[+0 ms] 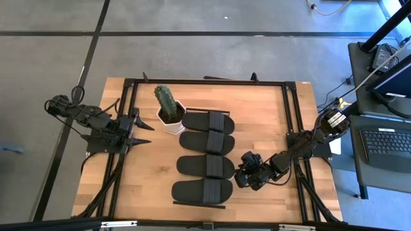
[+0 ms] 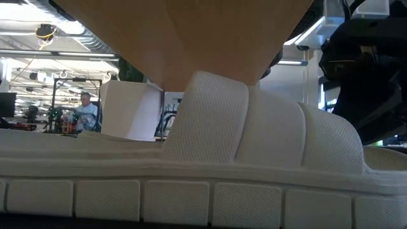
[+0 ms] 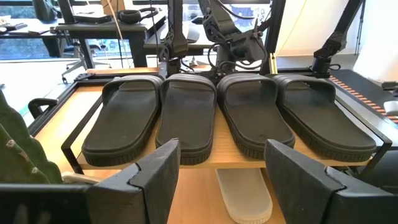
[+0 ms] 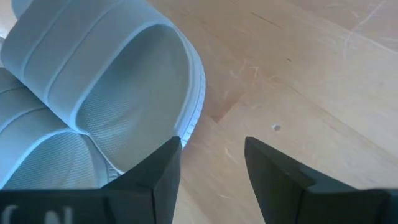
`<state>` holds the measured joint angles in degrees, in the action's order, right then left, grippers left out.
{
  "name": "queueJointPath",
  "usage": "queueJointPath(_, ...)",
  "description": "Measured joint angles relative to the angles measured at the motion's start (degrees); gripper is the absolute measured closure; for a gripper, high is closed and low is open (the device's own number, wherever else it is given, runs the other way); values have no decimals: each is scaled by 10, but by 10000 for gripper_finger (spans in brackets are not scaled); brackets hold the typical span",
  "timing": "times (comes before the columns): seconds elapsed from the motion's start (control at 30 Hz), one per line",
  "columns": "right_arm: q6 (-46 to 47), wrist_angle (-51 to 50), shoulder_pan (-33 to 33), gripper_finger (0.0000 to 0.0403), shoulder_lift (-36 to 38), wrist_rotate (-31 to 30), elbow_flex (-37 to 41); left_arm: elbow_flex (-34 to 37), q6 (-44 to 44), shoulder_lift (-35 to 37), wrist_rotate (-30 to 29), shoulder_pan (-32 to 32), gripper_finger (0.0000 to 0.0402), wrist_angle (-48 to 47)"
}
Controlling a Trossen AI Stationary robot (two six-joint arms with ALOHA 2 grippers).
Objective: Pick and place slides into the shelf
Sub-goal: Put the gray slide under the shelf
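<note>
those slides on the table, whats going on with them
Four black slides lie side by side on the raised wooden shelf, next to a potted cactus. A grey-beige slide lies under the shelf. The right gripper, open, is down beside that row, its wrist camera looking at the grey-beige slide. The left gripper waits open at the table's left.

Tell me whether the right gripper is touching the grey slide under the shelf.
Cannot tell. In the right wrist view the right gripper stands open at the grey slide, one finger overlapping its edge, but neither contact nor gap shows plainly.
</note>
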<state>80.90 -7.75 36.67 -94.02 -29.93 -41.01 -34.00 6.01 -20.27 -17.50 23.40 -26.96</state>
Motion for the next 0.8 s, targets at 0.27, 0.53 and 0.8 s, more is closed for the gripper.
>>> queueJointPath(0.27,-1,6,0,224,0,0,0,0,0,0,0,0,177,0)
queueJointPath(0.53,-3,19,0,224,0,0,0,0,-1,0,0,0,177,0)
queueJointPath(0.8,-6,28,-1,224,0,0,0,0,-1,0,0,0,177,0)
